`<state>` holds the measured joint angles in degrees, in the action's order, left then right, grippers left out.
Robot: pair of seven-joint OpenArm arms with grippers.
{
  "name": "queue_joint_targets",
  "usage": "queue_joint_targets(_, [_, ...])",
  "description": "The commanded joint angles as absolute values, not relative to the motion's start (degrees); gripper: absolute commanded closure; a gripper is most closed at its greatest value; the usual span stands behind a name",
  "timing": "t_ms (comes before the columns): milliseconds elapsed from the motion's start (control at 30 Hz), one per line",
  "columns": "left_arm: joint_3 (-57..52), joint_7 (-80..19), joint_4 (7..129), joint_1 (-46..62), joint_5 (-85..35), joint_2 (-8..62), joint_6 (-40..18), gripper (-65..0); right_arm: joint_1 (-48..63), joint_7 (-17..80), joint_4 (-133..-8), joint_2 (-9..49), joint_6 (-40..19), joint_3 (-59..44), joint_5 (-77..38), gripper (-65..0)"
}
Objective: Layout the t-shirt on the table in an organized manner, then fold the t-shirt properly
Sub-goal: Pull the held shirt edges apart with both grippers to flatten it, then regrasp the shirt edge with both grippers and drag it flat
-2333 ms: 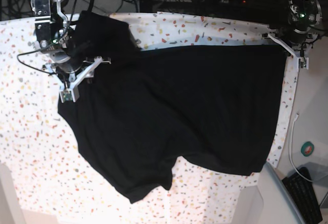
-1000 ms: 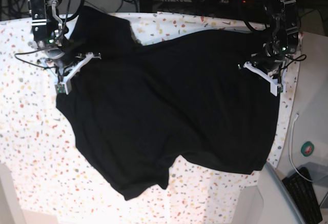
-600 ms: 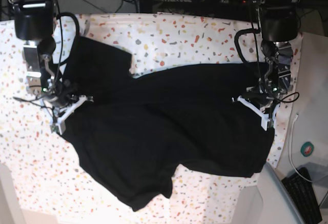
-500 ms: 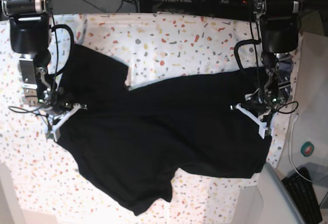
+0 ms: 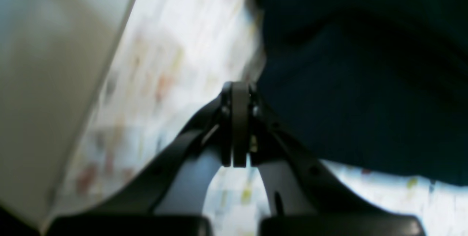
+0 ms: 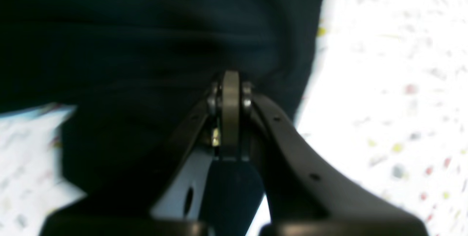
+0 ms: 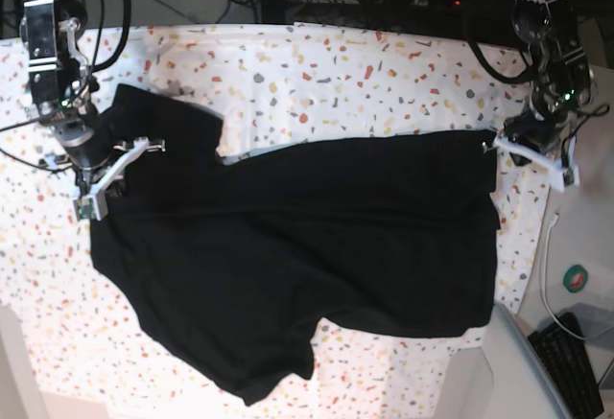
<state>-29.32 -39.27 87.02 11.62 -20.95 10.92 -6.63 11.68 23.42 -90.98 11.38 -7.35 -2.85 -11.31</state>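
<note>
Watching the base view, I have the t-shirt (image 7: 297,246) spread dark and rumpled across the speckled table (image 7: 317,64), its upper edge lying unheld between my two pincers. The right gripper (image 7: 101,172) sits at the shirt's corner on that view's left; the left gripper (image 7: 523,151) sits at the opposite corner on that view's right.

Right wrist view: right gripper (image 6: 230,82) has its jaws pressed together, and the black fabric (image 6: 164,45) lies behind and below the tips. I read it as empty above the shirt. Bare speckled cloth (image 6: 395,82) lies off to one side of the fingers.

Left wrist view: left gripper (image 5: 236,93) also has its jaws together, tips at the very edge of the dark fabric (image 5: 358,100), which spreads away to one side. The frame is blurred, but I see no fabric pinched. Speckled table (image 5: 157,75) fills the other side, with a plain pale surface (image 5: 44,64) beyond it.

A loose flap of shirt hangs towards the table's near edge.
</note>
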Motion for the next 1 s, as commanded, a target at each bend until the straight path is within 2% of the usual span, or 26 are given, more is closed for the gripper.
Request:
queue_joint_targets(0, [-30.81,-37.49,88.75,13.05,-25.1,11.91,-7.16,0.0,12.35,22.02,-93.76,11.21,-7.08,-3.3,-11.38,0.0])
queue_joint_targets(67, [-32.31,-37.41,88.66,17.19,-32.48,13.85,-7.16,0.0,15.25,22.02,-96.84,10.33,-7.08,-3.3,-11.38,0.0])
queue_joint_targets(100, [-32.4,-37.41,88.4,18.77,-35.82,14.55,-7.25,-8.9,16.4,22.02,-98.07,10.24,-7.08,-3.3,-11.38,0.0])
queue_joint_targets(167, [-32.4,-37.41,87.96,20.53,-39.52,15.16,-8.48,-25.8,17.98,22.02,-99.21,10.24,-7.16,-2.95,-11.38,-15.0])
queue_joint_targets(233, [-32.84,-37.23,86.55,20.53,-39.52,14.99,-11.91,-40.2,19.12,21.67,-99.56,9.45,-7.16,-2.86,-11.47,-29.7])
queue_joint_targets(300, [-32.84,-35.65,83.3,19.38,-39.52,14.99,-15.78,-47.7,19.21,21.58,-99.21,7.69,-7.16,-3.47,-11.47,-39.0])
queue_joint_targets(500, [-32.4,-32.92,73.01,14.11,-39.52,14.73,-17.54,-48.5,19.03,21.58,-96.22,5.23,-7.25,-9.63,-13.23,-38.3])
queue_joint_targets(733, [-32.22,-32.84,69.85,9.36,-39.52,13.85,-17.54,-48.5,19.47,21.58,-92.7,6.46,-7.43,-19.47,-30.55,-38.4])
queue_joint_targets(867, [-27.82,-32.75,66.77,6.9,-36.18,13.58,-17.54,-47.9,19.12,21.93,-89.01,7.25,-7.96,-23.69,-36.7,-38.7])
queue_joint_targets(933, [-26.77,-32.75,65.36,6.11,-34.24,13.32,-17.54,-42.3,18.95,21.93,-86.46,8.22,-11.74,-24.75,-38.55,-38.6])
queue_joint_targets(967, [-26.95,-32.75,64.57,5.76,-33.98,12.7,-17.54,-36.5,18.42,21.93,-85.32,8.57,-14.37,-24.92,-39.69,-38.4])
